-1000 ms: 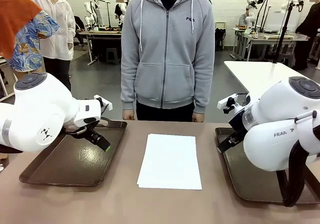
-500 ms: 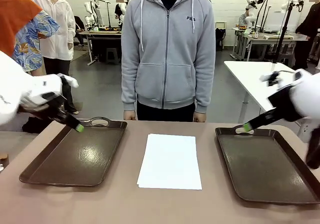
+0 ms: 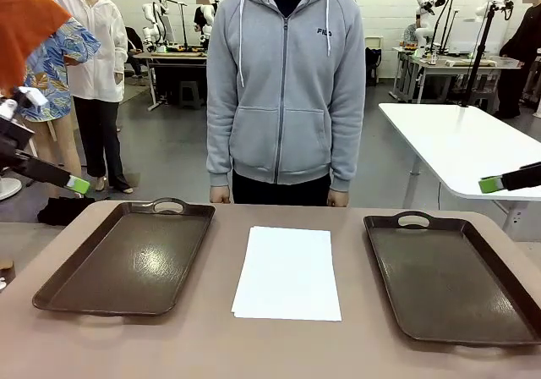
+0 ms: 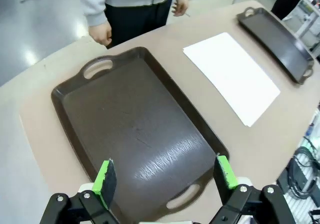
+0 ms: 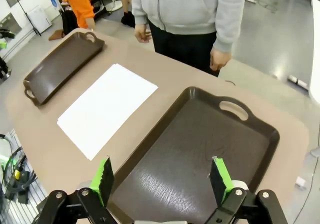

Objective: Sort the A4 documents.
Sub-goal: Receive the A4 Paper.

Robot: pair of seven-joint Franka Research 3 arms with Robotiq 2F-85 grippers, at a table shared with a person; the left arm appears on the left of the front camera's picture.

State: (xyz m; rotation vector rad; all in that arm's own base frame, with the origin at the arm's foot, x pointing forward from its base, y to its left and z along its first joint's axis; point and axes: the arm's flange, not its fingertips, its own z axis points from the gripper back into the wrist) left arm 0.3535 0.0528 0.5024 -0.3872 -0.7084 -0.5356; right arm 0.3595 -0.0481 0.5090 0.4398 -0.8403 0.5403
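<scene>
- The A4 documents (image 3: 287,271) lie flat in a neat white stack at mid-counter (image 3: 211,349), between two dark brown handled trays and touching neither.
- The left gripper (image 4: 165,164) hangs high over the left tray (image 3: 127,260), its green-padded fingers (image 4: 106,176) spread wide apart.
- The right gripper (image 5: 160,166) hovers above the right tray (image 3: 448,277), with its fingers just as wide.
- At the far edge stands a person (image 3: 285,91) in a grey hoodie, both hands (image 3: 218,194) hanging low by the counter's edge.
</scene>
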